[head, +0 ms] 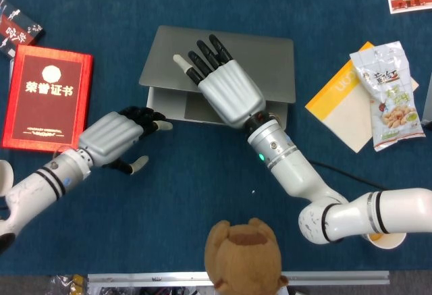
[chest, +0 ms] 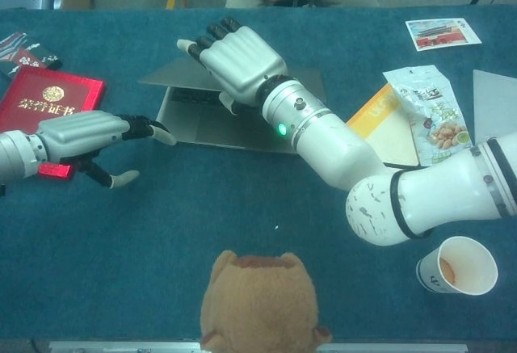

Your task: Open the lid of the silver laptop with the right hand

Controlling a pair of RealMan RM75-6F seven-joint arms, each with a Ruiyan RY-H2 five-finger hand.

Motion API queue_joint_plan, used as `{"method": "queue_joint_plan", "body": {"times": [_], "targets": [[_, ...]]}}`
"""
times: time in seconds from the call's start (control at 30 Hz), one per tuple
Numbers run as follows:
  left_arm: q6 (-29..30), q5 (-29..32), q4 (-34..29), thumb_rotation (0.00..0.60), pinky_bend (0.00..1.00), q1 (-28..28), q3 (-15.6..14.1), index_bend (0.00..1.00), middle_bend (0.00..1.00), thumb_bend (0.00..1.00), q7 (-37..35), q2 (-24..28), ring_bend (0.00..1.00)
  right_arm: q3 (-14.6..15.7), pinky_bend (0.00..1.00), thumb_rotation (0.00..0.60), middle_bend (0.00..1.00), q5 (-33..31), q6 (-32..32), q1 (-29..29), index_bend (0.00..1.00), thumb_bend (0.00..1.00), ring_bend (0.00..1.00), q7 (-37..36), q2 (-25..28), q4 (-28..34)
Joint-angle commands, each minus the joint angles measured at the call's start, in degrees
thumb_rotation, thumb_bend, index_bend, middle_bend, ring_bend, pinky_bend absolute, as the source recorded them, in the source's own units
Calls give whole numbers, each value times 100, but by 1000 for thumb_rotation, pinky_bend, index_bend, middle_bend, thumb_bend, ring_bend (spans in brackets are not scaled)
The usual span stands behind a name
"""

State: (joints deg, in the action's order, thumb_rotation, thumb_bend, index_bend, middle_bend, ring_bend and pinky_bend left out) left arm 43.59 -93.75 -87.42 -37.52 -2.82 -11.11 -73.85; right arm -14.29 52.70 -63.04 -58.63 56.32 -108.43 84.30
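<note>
On the blue tabletop [head: 202, 194], head view, the silver laptop [head: 263, 59] lies slightly ajar; the right hand [head: 226, 82] rests over its lid, fingers extended, gripping nothing. The left hand [head: 118, 136], fingers apart, touches the base edge. Chest view: the lid [chest: 161, 73] appears rigid, smooth, likely slippery; lift at its front edge.

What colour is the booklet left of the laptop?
Dark red with gold lettering: the booklet shows best in the head view.
</note>
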Motion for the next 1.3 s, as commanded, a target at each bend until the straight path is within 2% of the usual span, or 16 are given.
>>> {"method": "queue_joint_plan", "body": {"times": [0.03, 0.27, 0.67, 1.0, 1.3], "targets": [[-110, 127, 143, 503, 56, -99, 27, 130, 89, 440, 45, -165, 58, 0, 0, 600, 151, 0, -8, -7, 79, 402, 0, -1, 5, 1], [-281, 441, 393, 502, 57, -230, 88, 130, 88, 440, 110, -393, 58, -10, 0, 600, 151, -1, -20, -32, 79, 402, 0, -12, 36, 33], [-447, 689, 526, 503, 56, -340, -7, 130, 88, 439, 161, -536, 58, -45, 0, 600, 151, -63, -38, -49, 79, 402, 0, -23, 169, 17], [-472, 748, 467, 504, 56, -409, -69, 130, 88, 440, 178, -511, 58, -244, 0, 600, 151, -167, -102, -42, 79, 402, 0, -126, 462, -71], [-489, 851, 456, 503, 57, -449, -84, 130, 88, 440, 226, -519, 58, -558, 0, 600, 151, -325, -107, -31, 79, 401, 0, -430, 801, -366]]}}
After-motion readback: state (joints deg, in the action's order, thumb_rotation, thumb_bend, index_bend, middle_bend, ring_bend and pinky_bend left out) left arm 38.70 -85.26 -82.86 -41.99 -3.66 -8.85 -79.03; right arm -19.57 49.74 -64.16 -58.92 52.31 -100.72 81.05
